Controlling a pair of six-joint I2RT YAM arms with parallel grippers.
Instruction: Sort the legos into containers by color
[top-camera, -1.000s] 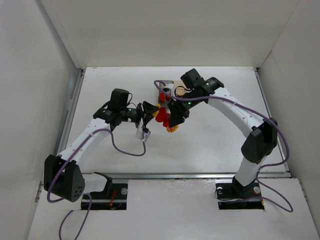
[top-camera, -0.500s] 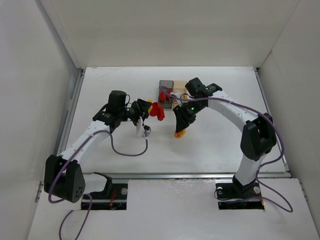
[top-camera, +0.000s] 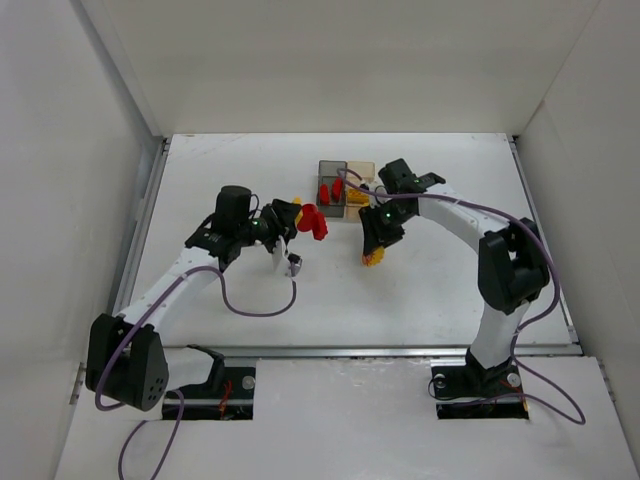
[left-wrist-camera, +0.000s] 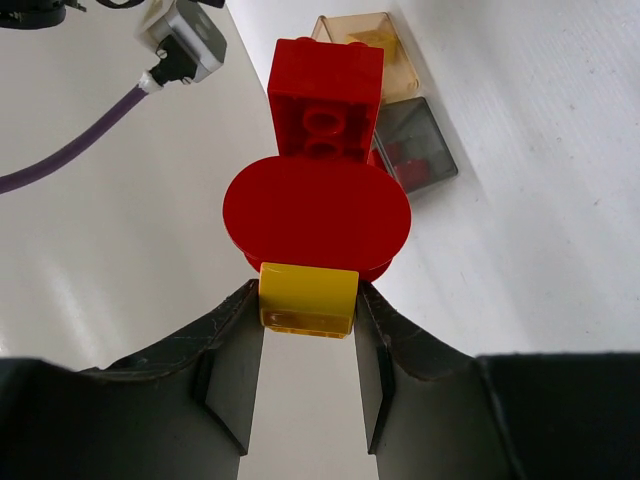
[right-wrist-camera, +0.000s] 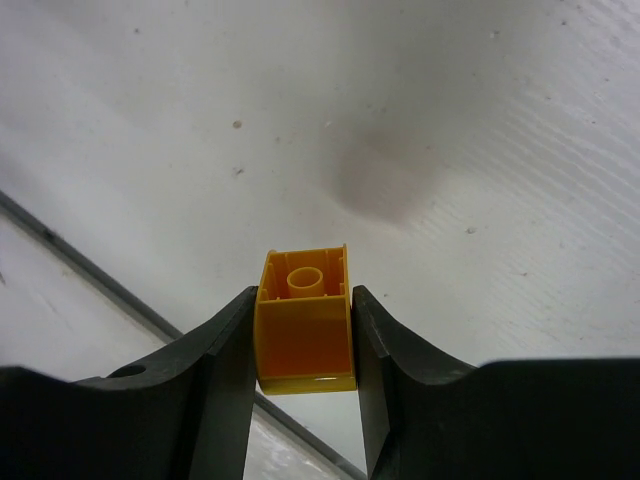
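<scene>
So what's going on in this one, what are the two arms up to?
Both arms are mid-sort, each holding lego. The left gripper is shut on a yellow brick that has a red round piece and a red brick stuck to it, held left of the bins. The right gripper is shut on a second yellow brick, off the table on the near side of the bins. The dark grey bin holds red pieces, the amber bin yellow ones.

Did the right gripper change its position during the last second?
Yes. The right gripper shifted right: from in front of the middle of the bins to in front of their right edge.
</scene>
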